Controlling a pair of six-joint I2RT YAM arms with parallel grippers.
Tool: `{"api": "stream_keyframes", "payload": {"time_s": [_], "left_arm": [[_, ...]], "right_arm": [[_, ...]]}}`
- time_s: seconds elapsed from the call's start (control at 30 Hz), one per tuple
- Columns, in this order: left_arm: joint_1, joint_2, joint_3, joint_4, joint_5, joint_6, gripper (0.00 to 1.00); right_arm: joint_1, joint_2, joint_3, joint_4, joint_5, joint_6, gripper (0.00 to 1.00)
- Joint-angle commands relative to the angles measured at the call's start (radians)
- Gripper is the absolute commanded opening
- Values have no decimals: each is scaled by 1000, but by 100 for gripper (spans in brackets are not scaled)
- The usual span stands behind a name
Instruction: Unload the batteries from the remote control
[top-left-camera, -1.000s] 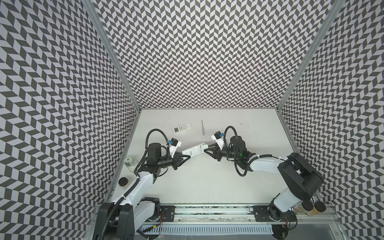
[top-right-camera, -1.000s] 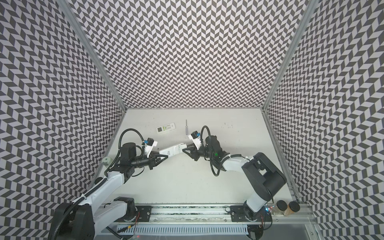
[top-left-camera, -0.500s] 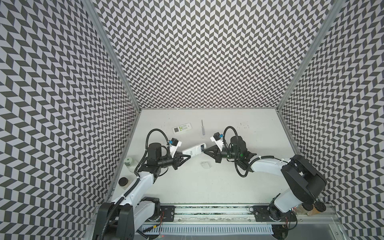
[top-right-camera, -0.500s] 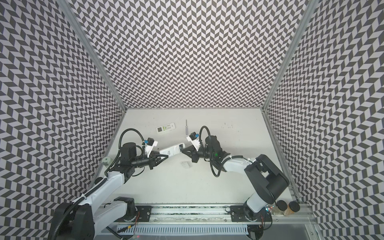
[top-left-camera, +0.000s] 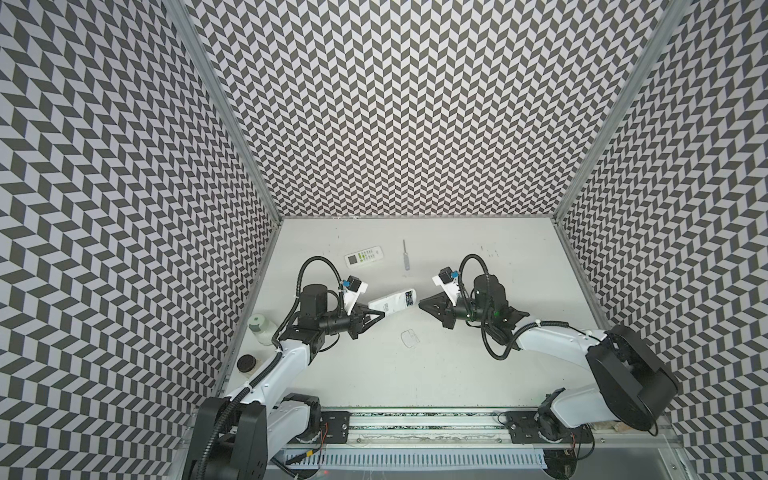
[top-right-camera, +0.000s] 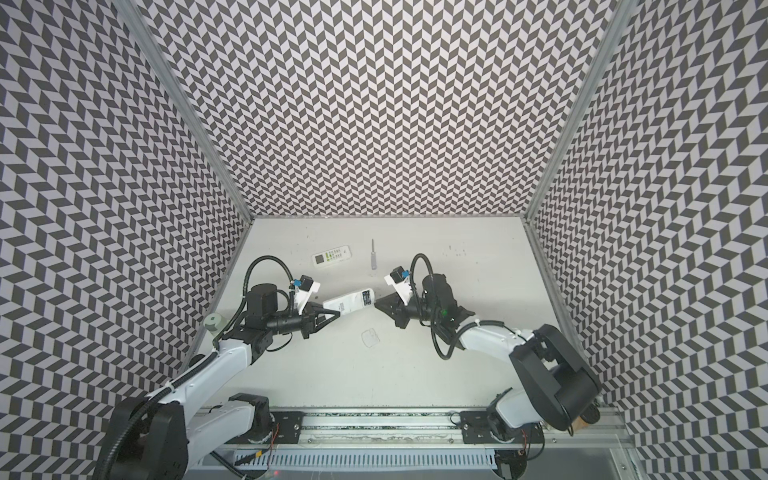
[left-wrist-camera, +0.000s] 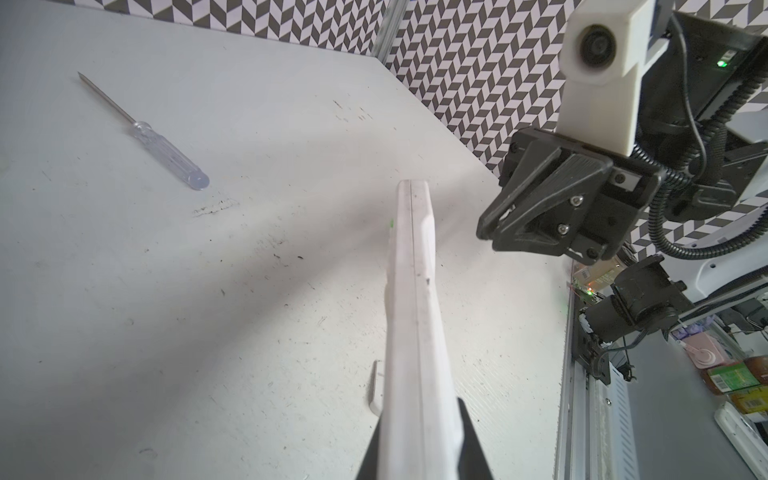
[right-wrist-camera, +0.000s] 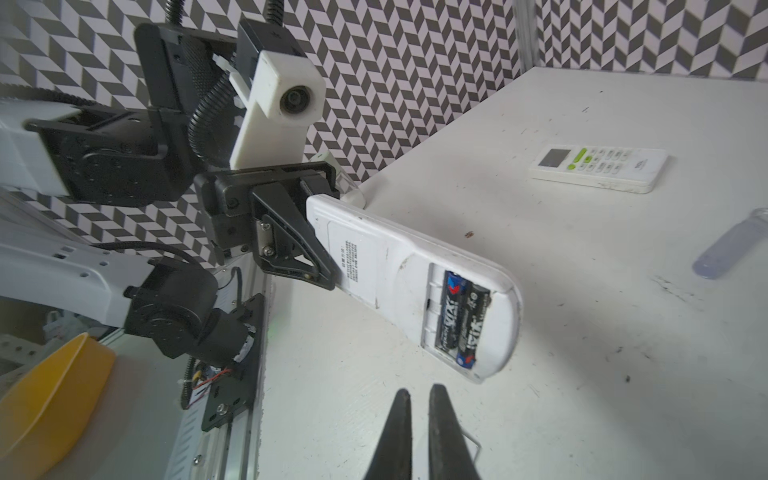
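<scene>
Batteries (right-wrist-camera: 460, 316), both black, are lying exposed in remote (right-wrist-camera: 374, 257); left gripper (top-left-camera: 374, 314) is clamping it, right gripper (right-wrist-camera: 419, 392) is sitting pinched together.

You are looking at a remote (right-wrist-camera: 374, 266) in scuffed white plastic, glossy black batteries (right-wrist-camera: 459, 316), a screwdriver (left-wrist-camera: 168, 153) showing clear plastic and thin metal, and a matt, speckled surface (right-wrist-camera: 582, 311).

Bright, even light; soft shadows on the table (left-wrist-camera: 124, 311); fisheye bending toward wrist-view edges.
</scene>
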Motion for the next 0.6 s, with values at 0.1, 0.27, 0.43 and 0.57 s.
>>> {"api": "stream_keyframes", "payload": {"time_s": [0.1,0.27,0.43,0.57], "left_arm": [[5,49,60,24,-7,-46,0],[-16,132,128,-43,15,-41,0],[-43,261,198,-84,-2,-49,0],[-59,385,299,-156,2,-37,0]], "right_arm": [[-75,-132,-80,11,138,-9,22],[-114,-239,-109,-66,300,-17,39],[-157,-373,-189,-91,440,-2,55],[-190,-476,-227,-130,504,27,67]]}}
